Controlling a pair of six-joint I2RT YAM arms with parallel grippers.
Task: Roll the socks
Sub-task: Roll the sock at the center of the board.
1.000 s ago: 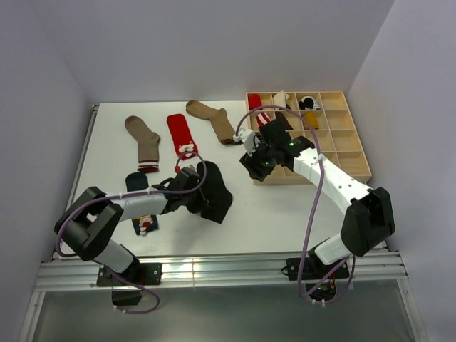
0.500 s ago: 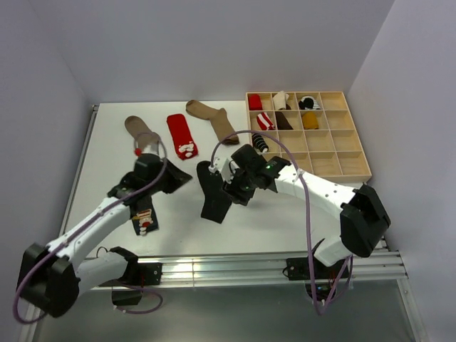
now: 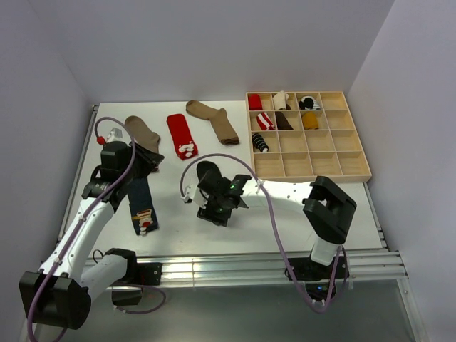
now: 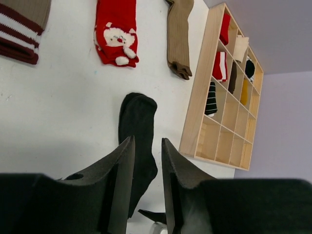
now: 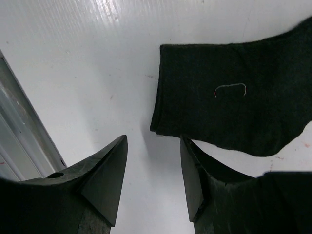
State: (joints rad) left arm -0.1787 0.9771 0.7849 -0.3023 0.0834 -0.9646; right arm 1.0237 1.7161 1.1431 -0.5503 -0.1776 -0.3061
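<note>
Black sock (image 5: 234,112) flat by near edge of counter (image 3: 178,231), being hovered over by parted, empty right fingers (image 5: 105,180); left fingers (image 4: 117,190) parted, empty. Four other socks (image 3: 179,133) being left unrolled.

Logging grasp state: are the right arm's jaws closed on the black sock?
No, the right gripper holds its jaws apart above the table, and the black sock lies flat just beyond their tips.

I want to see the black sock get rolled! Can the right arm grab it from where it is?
Probably yes. The right gripper is open and sits just short of the black sock at its cuff edge, with only table between them and nothing in the way.
</note>
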